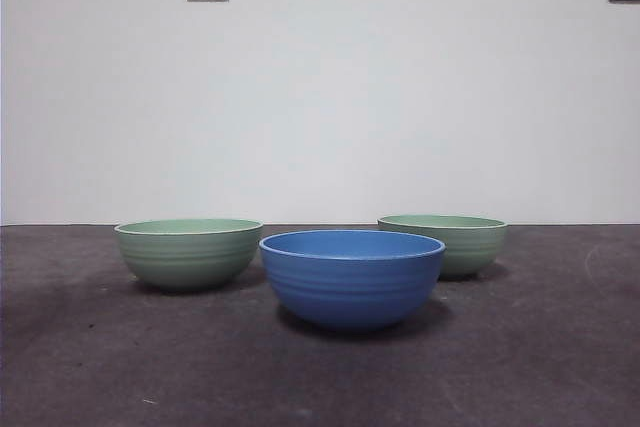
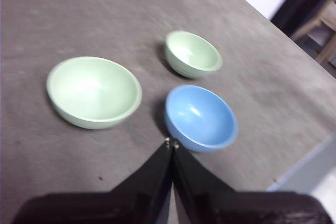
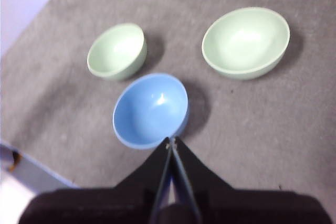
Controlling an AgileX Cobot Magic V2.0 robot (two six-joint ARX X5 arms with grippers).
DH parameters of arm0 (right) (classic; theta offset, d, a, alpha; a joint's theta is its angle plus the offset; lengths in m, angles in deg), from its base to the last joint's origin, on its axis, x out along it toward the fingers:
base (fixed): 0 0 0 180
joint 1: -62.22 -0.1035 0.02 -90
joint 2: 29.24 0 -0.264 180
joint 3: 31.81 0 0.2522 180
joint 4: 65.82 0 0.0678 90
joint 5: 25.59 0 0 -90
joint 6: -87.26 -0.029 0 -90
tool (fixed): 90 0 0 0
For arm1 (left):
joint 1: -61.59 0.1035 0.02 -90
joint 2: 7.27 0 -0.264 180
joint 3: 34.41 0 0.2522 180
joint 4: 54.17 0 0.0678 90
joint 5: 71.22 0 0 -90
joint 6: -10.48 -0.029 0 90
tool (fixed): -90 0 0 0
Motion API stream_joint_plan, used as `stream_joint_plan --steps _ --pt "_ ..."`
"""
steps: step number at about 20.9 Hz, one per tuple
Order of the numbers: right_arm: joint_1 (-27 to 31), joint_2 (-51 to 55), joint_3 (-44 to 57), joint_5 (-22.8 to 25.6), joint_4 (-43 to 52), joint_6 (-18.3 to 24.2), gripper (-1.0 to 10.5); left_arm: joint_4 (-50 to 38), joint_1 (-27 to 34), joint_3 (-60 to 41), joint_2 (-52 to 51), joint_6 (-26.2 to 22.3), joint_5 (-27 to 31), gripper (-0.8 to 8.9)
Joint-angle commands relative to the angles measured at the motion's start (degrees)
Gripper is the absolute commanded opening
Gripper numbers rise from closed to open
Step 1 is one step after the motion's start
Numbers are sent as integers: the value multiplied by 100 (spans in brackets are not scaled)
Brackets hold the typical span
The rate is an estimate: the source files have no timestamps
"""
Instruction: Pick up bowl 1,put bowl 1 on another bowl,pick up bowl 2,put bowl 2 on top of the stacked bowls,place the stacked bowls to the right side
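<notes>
Where a white wall (image 1: 400, 87) rises, grey table (image 1: 320, 377) holds bowls.

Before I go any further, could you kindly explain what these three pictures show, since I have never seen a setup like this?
This is a robot with two arms at a table, and each arm ends in a gripper with two black fingers. One picture comes from a low camera looking level across the table. The other two come from cameras on the arms' wrists, looking down, so each shows its own gripper at the bottom edge: the left gripper and the right gripper. Both are shut, hold nothing, and hang above the table. On the dark grey table stand three empty ribbed bowls, apart from one another: a blue bowl nearest the low camera, and two pale green bowls behind it, one to its left and one to its right. Nothing is stacked yet.
</notes>
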Motion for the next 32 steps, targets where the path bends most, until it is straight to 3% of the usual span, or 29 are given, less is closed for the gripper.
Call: stream_joint_plan --steps 1,5,12,14,16,18,22,32 --pt "-15 -212 -361 -11 -579 601 -11 468 2 262 195 -564 -203 -7" --pt "-15 -354 -568 -11 -1141 872 -11 1032 -4 522 404 -907 -208 -7" --pt "-15 -358 -570 9 -1237 901 11 1040 -116 538 444 -916 -168 11" --pt "-15 -358 -570 9 -1231 898 89 1027 -116 538 444 -911 -164 114" --pt "-15 -358 -570 9 -1215 839 250 1010 -116 538 444 -907 -153 347" --pt "-15 -358 -570 9 -1196 745 366 973 -116 538 444 -887 -153 508" --pt "-15 -391 -570 31 -1196 643 536 903 -116 538 446 -885 -153 512" --pt "-15 -636 -570 33 -1027 374 543 901 -116 538 470 -885 -153 512"
